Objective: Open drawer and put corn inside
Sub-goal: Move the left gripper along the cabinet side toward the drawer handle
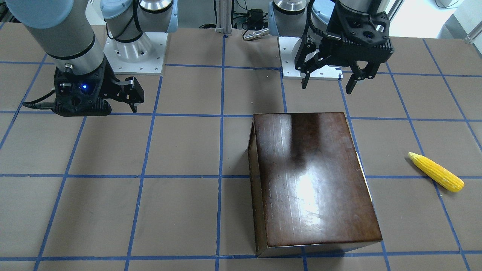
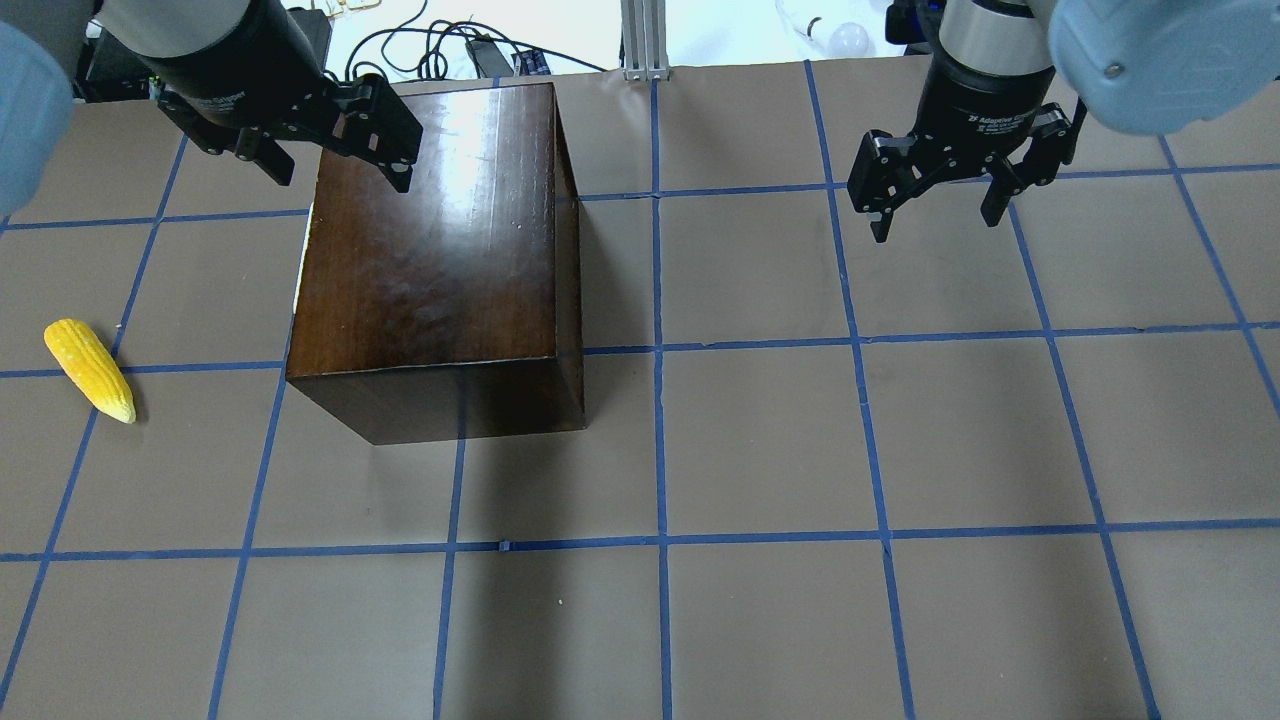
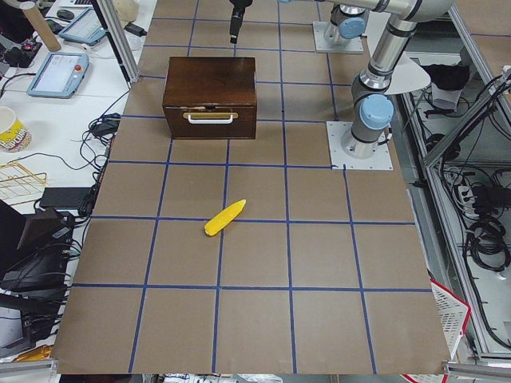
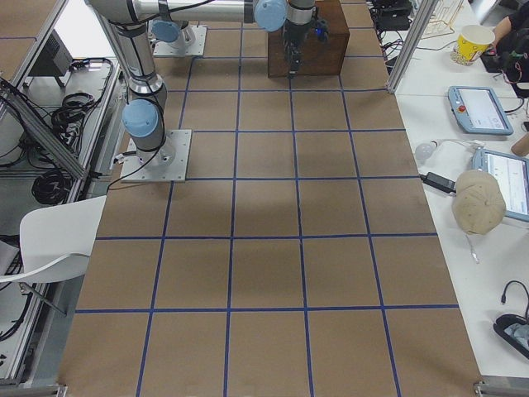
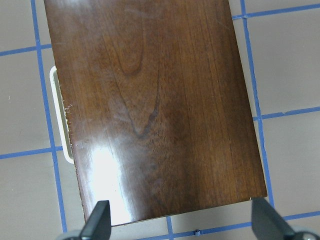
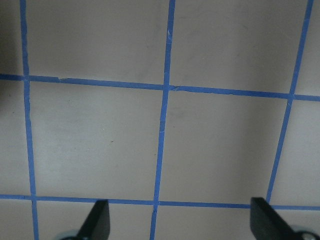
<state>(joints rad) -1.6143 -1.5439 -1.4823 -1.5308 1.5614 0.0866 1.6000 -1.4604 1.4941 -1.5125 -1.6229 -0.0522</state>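
My left gripper (image 2: 335,170) and right gripper (image 2: 935,225) hang with jaws spread, empty. The glossy dark-brown wooden cabinet (image 2: 430,250) below my left jaws could slide, unbraced, when its dark-fronted drawer (image 3: 209,120) is pulled.

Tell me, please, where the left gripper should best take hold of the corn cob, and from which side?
Probably around the thick middle of the corn cob, coming straight down from above with the open left gripper turned to close across its length. It lies flat on the table, apart from the cabinet, and its tapered end could slip out.
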